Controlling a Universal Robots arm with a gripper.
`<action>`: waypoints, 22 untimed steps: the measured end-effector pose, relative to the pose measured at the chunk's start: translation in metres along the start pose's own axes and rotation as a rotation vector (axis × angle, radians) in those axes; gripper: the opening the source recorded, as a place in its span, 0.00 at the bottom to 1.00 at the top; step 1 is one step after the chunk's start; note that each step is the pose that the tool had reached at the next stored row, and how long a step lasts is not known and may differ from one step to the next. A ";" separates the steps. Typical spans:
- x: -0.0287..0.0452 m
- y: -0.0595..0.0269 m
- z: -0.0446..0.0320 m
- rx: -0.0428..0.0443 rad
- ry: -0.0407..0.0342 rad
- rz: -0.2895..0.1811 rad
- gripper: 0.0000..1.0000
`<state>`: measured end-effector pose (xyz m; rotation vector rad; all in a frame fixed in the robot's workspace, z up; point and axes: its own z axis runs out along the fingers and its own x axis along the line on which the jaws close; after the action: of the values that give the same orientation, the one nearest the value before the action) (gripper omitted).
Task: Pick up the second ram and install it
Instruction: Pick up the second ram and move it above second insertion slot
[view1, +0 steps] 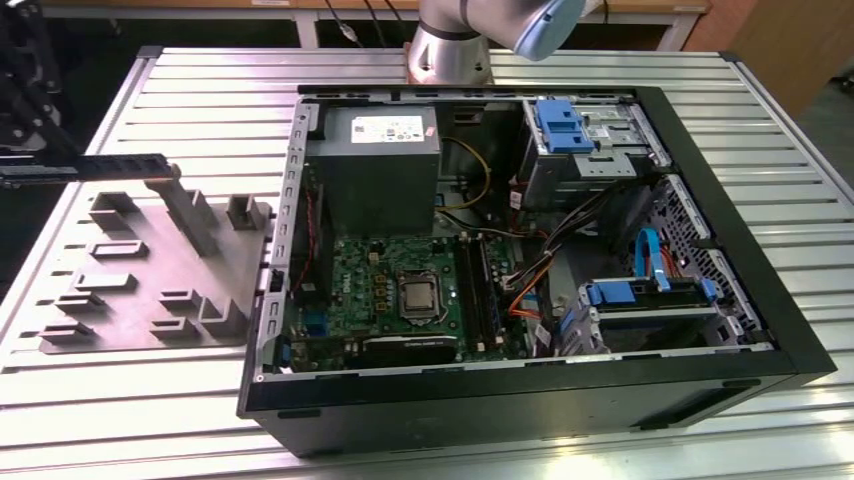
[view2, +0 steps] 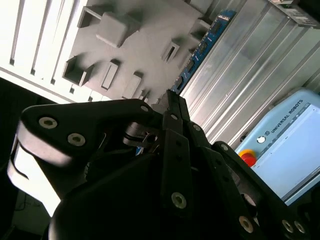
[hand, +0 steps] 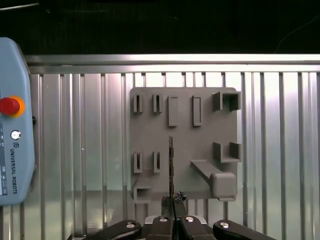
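The second ram (view1: 127, 164) is a long dark strip held level above the grey fixture plate (view1: 134, 300) at the exterior view's left, with my gripper (view1: 30, 172) shut near the middle of it. In the first wrist view the ram (hand: 171, 165) shows edge-on as a thin dark line running out from my gripper (hand: 173, 199) over the plate (hand: 185, 135). In the second wrist view the blue strip (view2: 200, 47) sticks out past my gripper (view2: 170, 100). The ram hangs well apart from the open computer case (view1: 694, 330) and its motherboard (view1: 387, 285).
Long black memory slots (view1: 483, 290) lie beside the processor (view1: 419, 296) on the motherboard. Blue drive brackets (view1: 561, 125) and cables crowd the case's right half. A teach pendant (hand: 15, 145) with a red button lies on the ribbed metal table (view1: 200, 80).
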<state>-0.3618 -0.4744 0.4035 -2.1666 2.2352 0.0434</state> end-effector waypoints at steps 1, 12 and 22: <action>-0.0001 -0.0038 0.0000 -0.0002 0.0001 0.000 0.11; -0.0014 -0.0452 0.0002 -0.0017 0.0001 0.000 0.11; -0.0028 -0.0894 0.0004 -0.0040 0.0001 0.000 0.11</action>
<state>-0.2723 -0.4744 0.4032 -2.1685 2.2372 0.0479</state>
